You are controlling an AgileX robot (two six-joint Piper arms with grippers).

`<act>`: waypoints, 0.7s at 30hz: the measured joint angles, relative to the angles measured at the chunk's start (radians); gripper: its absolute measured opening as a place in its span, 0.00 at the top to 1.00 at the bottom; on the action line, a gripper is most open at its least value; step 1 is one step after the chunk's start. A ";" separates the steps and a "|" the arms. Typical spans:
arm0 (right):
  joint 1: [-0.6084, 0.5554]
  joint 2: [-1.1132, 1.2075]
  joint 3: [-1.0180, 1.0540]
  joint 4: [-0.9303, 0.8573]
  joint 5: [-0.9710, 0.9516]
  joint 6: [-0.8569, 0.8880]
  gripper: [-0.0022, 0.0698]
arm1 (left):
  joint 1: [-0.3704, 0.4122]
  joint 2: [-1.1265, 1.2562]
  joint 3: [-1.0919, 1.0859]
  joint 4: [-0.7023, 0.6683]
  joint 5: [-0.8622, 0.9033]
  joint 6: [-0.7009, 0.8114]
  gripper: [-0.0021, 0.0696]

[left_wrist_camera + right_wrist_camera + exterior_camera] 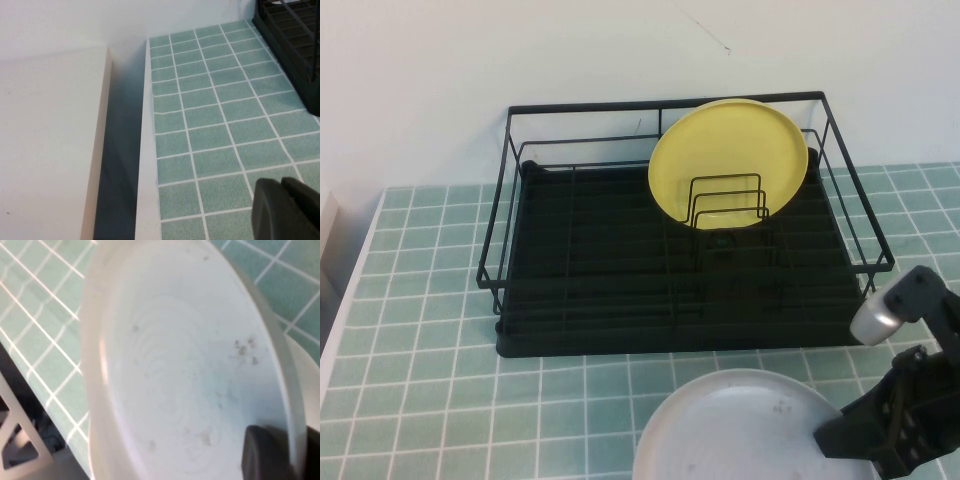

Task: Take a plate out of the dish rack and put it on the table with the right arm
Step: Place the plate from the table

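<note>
The plate point(735, 425) is held above the tiled desk point(430, 330) just in front of the dish rack point(620, 310) — the right hand point(860, 440) grasps its right rim. A yellow plate point(728, 162) stands upright in the rack. The left hand point(287, 210) hovers near the desk's left edge; it is clenched.

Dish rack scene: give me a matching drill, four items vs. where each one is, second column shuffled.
Items:
1. yellow plate
2. grey-white plate
3. right pincer
4. left pincer

Places:
A. on the plate's rim, at the table's near right
B. upright in the dish rack, against the wire dividers
C. over bare tiles by the table's left edge
D. in front of the rack, out of it

Pairs: 1-B, 2-D, 3-A, 4-C
</note>
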 joint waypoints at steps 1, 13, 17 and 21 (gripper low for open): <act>0.000 0.011 0.000 0.000 0.000 -0.013 0.80 | 0.000 0.000 0.000 0.000 0.000 0.000 0.98; 0.000 0.048 -0.020 -0.046 0.044 -0.080 0.39 | 0.000 0.000 0.000 0.000 0.000 0.000 0.98; 0.000 0.048 -0.095 -0.162 0.136 -0.055 0.35 | 0.000 0.000 0.000 0.000 0.000 0.000 0.98; 0.000 0.048 -0.216 -0.303 0.268 0.027 0.34 | 0.000 0.000 0.000 0.000 0.000 0.000 0.98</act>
